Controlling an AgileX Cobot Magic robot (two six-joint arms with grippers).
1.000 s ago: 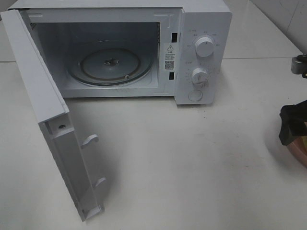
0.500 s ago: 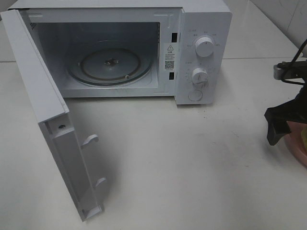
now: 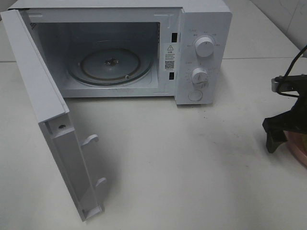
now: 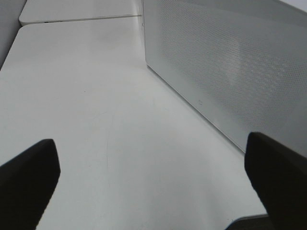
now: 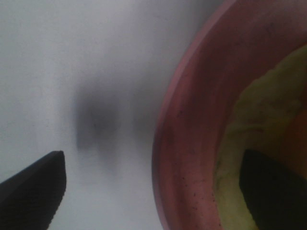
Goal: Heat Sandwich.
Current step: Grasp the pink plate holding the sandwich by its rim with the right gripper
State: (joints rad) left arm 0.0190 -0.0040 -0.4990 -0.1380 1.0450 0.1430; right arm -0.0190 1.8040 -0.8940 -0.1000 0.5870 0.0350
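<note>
Sandwich (image 5: 261, 139) lies on the pink plate (image 5: 192, 143), under one finger of my right gripper (image 5: 153, 191), whose jaws gape wide across the rim, gripping nothing. My left gripper (image 4: 153, 184), equally wide and empty, hangs over the white table (image 3: 192, 158) beside the open door (image 3: 53, 120) of the microwave (image 3: 204, 52). Close blur hides the sandwich's layers.

The microwave (image 3: 204, 19) is white all over, and its two knobs (image 3: 205, 47) are white too. A small white label (image 3: 170, 56) beside the cavity is printed in black. The turntable (image 3: 110, 64) is clear, greyish glass. The door (image 4: 230, 72) carries a fine grid of tiny dots. The surface (image 3: 192, 167) is plain off-white. The plate (image 5: 192, 143) is dusty pink with dark specks. The sandwich (image 5: 259, 110) shows pale yellow-green. The left fingers (image 4: 26, 184) and right fingers (image 5: 31, 189) are black.
</note>
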